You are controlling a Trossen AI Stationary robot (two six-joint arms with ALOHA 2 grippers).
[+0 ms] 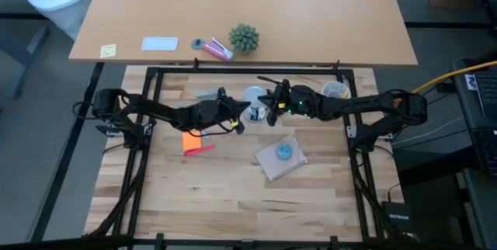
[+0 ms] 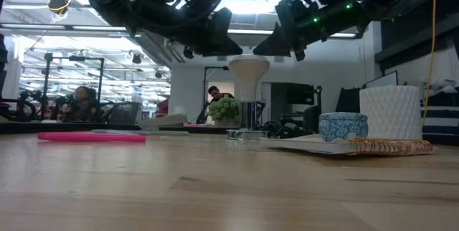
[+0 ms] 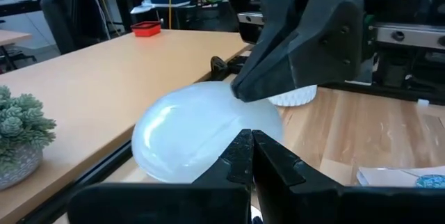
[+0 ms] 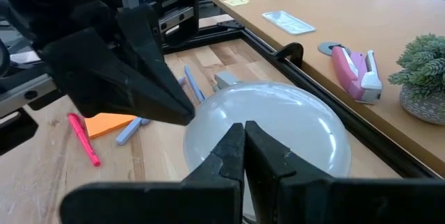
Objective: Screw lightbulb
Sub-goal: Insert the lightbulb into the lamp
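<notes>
The frosted white lightbulb (image 1: 254, 95) stands upright at the table's far middle, its narrow end down in a shiny metal socket (image 2: 247, 120). It also shows in the low view (image 2: 248, 66). My left gripper (image 1: 245, 115) is shut, with its tip just at the bulb's top on the left (image 2: 239, 52). My right gripper (image 1: 269, 108) is shut, with its tip at the bulb's top on the right (image 2: 257, 52). Each wrist view shows the globe (image 3: 201, 137) (image 4: 285, 130) right beyond that arm's own shut fingers. My left gripper has its shut fingertips (image 3: 252, 144) against or just over the globe's upper side (image 3: 208, 123), slanting down from the table's left; I cannot tell whether they touch. My right gripper has its shut fingertips (image 4: 243, 137) at the globe's upper side (image 4: 278, 113), slanting down from the right; I cannot tell whether they touch.
A pad (image 1: 279, 159) with a small blue round pot (image 2: 343, 125) lies near the bulb on the right. A white ribbed cup (image 2: 389, 112) stands at the far right. A pink marker (image 1: 199, 150) and an orange note (image 1: 192, 139) lie to the left. A black frame rail (image 4: 292, 50) runs behind the bulb.
</notes>
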